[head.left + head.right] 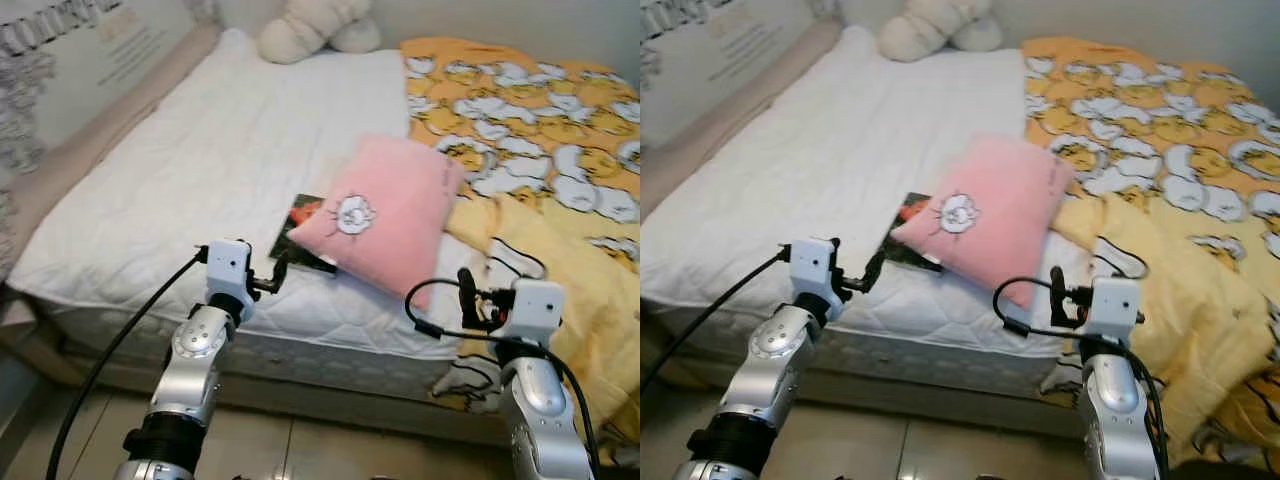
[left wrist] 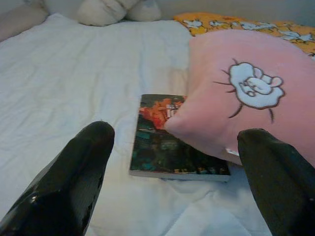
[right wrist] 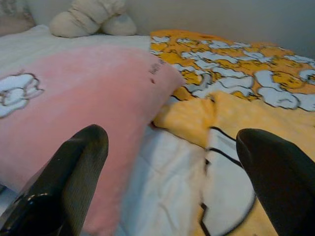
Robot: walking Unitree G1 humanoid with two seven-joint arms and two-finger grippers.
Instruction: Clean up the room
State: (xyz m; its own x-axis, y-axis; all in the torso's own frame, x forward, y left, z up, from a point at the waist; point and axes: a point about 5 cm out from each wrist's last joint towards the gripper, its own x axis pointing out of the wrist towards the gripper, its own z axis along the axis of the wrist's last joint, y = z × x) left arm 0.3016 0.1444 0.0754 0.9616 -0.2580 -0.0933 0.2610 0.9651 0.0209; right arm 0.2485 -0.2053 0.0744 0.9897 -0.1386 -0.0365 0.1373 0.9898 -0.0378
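In the left eye view, a bed (image 1: 200, 170) with a white quilted cover is seen, with a pink pillow (image 1: 385, 215) lying near its front edge and partly covering a dark book (image 1: 300, 235). A yellow blanket (image 1: 540, 130) with a cartoon print is spread over the bed's right side, and a cream plush toy (image 1: 310, 25) is placed at the head. The left tool (image 1: 280, 272) is held just in front of the book's near corner; the right tool (image 1: 468, 295) is raised beside the pillow's lower right corner. In the right eye view, the same layout is repeated. In the left wrist view, the left tool's fingers (image 2: 74, 182) are spread wide apart, with nothing gripped, and the book is seen between them, tucked under the pillow. In the right wrist view, the right tool's fingers (image 3: 69, 182) are likewise parted and empty, with the pillow's edge and the folded blanket lying between them.
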